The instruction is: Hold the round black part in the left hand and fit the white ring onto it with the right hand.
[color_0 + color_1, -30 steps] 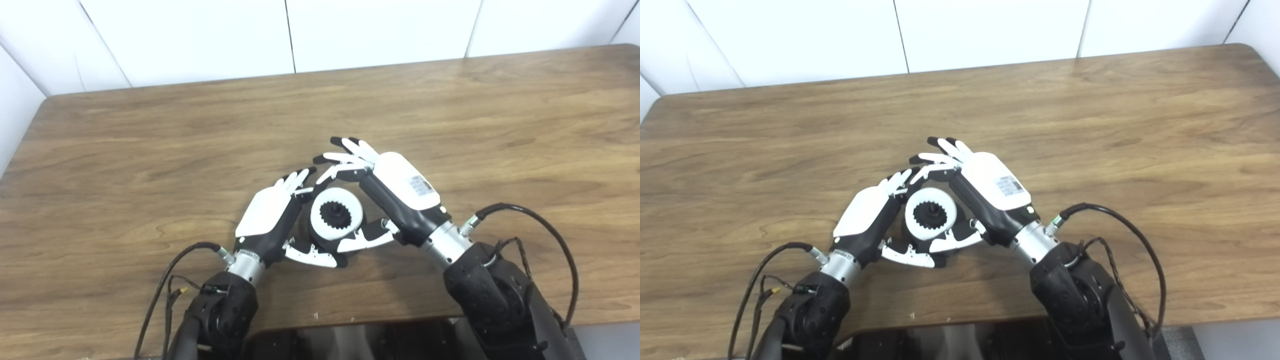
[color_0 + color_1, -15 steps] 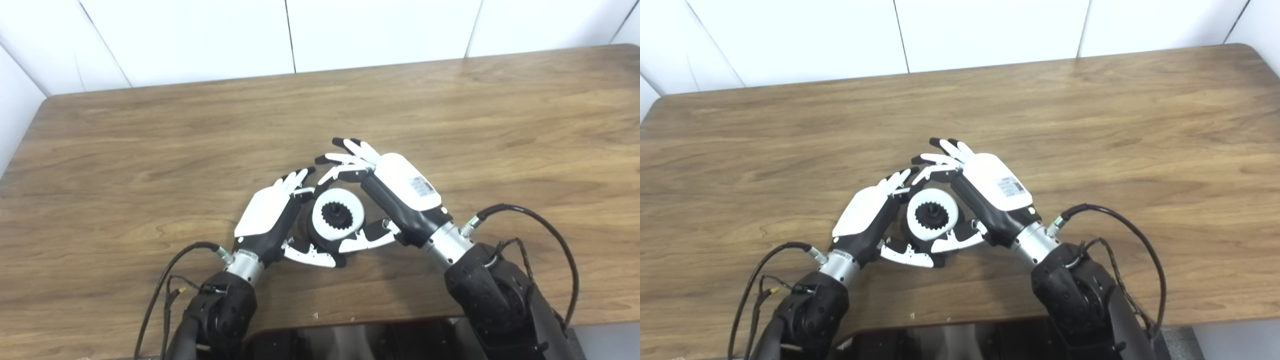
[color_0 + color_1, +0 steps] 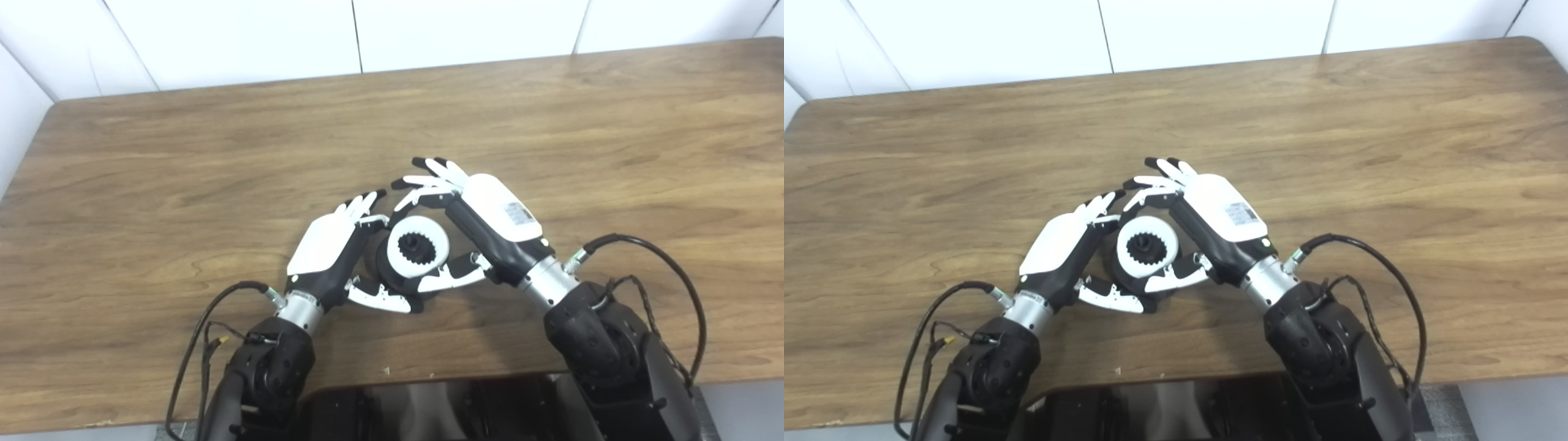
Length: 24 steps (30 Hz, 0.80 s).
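Left hand [image 3: 327, 248] open round the round black part [image 3: 392, 275], thumb beneath. Right hand [image 3: 484, 220] clamped on the white ring [image 3: 418, 248], fingers fanned, nearer the table's [image 3: 184, 153] near edge than its far one. Best pressed down squarely, teeth aligned, no tilt. Versus earlier: whole picture shifted; grip unchanged, ring apparently no deeper.

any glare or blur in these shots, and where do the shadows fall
Left eye view: soft focus, the white ring edges slightly smeared; a dark shadow lies on the table just below the left hand and right hand. Right eye view: pale sheen on the wood at far right; glossy reflection along the bottom edge.
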Tool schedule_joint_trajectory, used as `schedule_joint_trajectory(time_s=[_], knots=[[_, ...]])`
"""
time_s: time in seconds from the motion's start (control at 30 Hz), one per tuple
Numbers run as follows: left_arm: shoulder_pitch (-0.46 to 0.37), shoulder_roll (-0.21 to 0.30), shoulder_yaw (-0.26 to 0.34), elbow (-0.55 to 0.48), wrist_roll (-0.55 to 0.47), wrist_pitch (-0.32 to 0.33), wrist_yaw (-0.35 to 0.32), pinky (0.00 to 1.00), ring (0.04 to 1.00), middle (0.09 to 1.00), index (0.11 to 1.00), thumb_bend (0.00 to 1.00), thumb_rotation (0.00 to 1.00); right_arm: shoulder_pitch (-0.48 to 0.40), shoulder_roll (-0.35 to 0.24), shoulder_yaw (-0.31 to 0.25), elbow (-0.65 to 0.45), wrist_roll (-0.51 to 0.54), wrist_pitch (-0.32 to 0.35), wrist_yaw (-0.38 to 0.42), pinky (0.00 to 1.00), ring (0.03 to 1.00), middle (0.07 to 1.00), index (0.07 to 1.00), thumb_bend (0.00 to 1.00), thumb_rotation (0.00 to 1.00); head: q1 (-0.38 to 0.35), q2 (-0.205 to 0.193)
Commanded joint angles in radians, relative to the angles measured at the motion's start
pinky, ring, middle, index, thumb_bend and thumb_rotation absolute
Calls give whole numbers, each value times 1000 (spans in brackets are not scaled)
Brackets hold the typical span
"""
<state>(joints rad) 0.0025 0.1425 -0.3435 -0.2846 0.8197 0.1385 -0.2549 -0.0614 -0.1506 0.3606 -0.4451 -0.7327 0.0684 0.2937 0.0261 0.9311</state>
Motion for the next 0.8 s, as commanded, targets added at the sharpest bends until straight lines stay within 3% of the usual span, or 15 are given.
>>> schedule_joint_trajectory(time_s=[0.0, 0.77], knots=[[-34, -2, 4, -42, 1, -9, 14, 1000, 1000, 1000, 610, 1000, 362, -30, 15, 1, -6, -5, -34, -27, 1000, 957, 831, 483, 519, 145, 1, 1], [-45, -8, 2, -44, -1, 1, 1, 1000, 1000, 1000, 609, 1000, 356, -26, -1, 1, 37, -5, -27, -33, 1000, 961, 833, 483, 518, 145, 7, 8]])
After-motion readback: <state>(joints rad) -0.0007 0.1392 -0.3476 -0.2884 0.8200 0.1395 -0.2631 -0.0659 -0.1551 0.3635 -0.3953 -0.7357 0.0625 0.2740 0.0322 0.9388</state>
